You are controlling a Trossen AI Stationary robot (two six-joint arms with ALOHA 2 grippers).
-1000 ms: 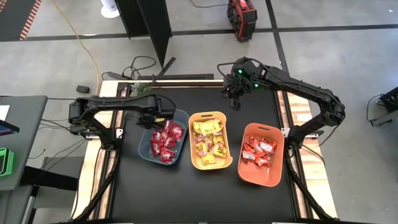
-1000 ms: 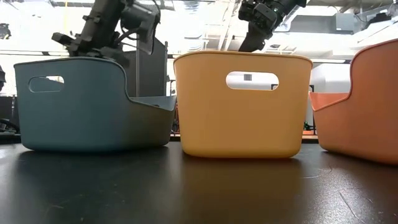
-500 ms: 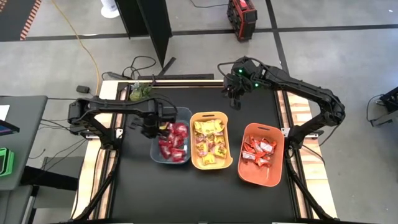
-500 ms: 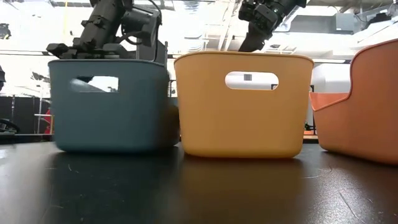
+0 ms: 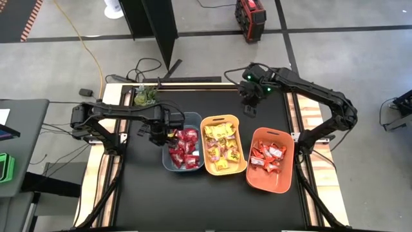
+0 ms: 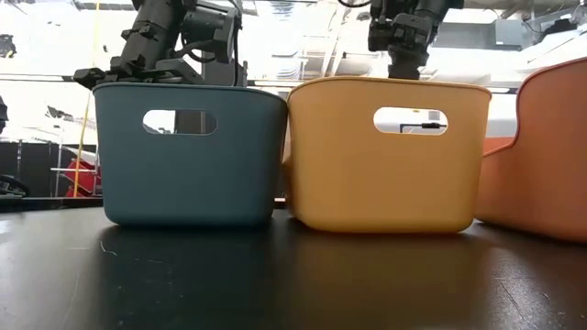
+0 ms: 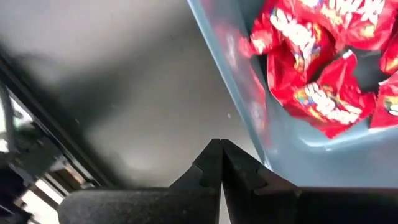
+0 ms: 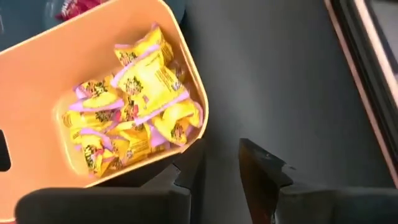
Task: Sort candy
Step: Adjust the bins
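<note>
Deep red candy [image 5: 185, 145] [image 7: 317, 62] fills the blue-grey bin [image 5: 166, 154] [image 6: 188, 174]. Yellow candy with pink marks [image 5: 222, 145] [image 8: 134, 106] lies in the yellow bin [image 5: 225, 173] [image 6: 385, 174]. Orange-red candy [image 5: 267, 156] lies in the orange bin [image 5: 270, 188]. My left gripper [image 5: 158, 135] [image 7: 221, 149] is shut and low at the blue-grey bin's left wall. My right gripper [image 5: 250, 111] [image 8: 217, 168] is open, just past the yellow bin's far right corner. The blue-grey bin stands side against side with the yellow one. My left gripper has its shut fingers beside the blue-grey bin's left wall [image 7: 252, 124], near the bin's far end, coming from the table's left and pointing down. The bin stands flat on the table. My right gripper: neither finger [image 8: 186, 165] touches the yellow bin's corner [image 8: 199, 134].
A small green sprig [image 5: 145, 95] lies at the table's far left corner. The three bins stand in a row across the table's middle. Bare black table lies on the near side [image 5: 206, 206] and on the far side [image 5: 206, 103].
My left gripper has moved toward the near edge and to the right. The blue-grey bin has slid right and turned square until it met the yellow bin, which has shifted a little to the right. My right gripper has moved right and slightly nearer.
</note>
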